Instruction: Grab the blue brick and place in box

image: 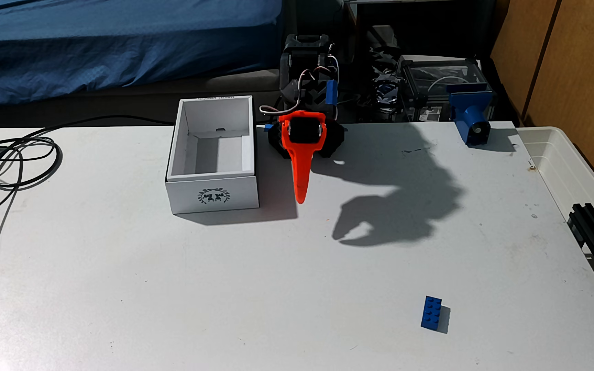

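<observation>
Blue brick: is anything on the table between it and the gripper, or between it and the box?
Nothing visible does. The blue brick lies alone on bare table; only the arm's shadow falls between it, the gripper and the empty white box.

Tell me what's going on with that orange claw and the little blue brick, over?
End effector hanging beside the box, holding nothing. Blue brick untouched on the table, near right in the fixed view. Path between them clear.

Bright-blue brick (431, 311), white box (213, 194) with dark wreath logo, orange tool (301, 198)
</observation>
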